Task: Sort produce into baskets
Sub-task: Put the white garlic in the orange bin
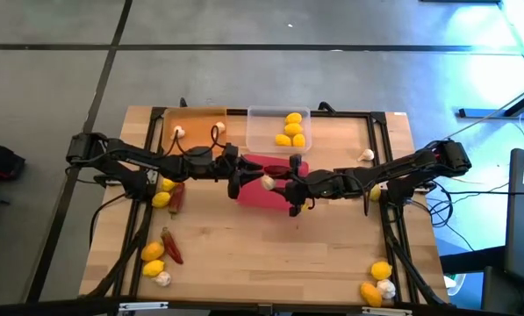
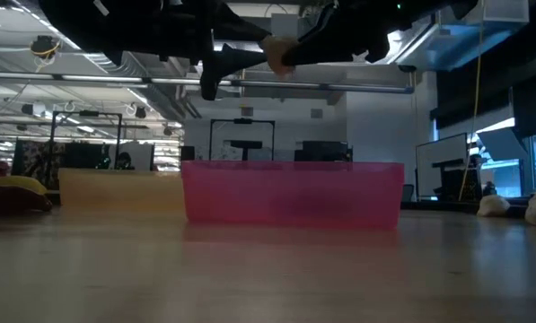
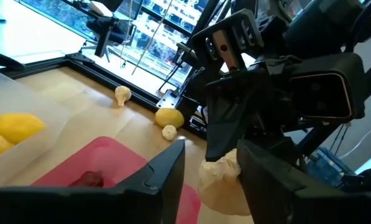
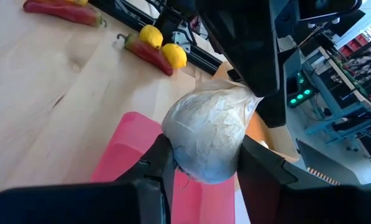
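While both arms meet above the pink-red tray (image 1: 253, 195), a handover is under way: the right pincer (image 4: 201, 163) clamps the garlic bulb (image 4: 209, 135), and the left pincer (image 3: 211, 165) brackets it, jaws parted. Next, I judge, the left must close before the right releases.

Pink tray (image 1: 254, 195) partly hidden under both arms in high view. Low view cuts arms off at top edge. Dark item in tray (image 3: 89, 180) too blurred to identify.
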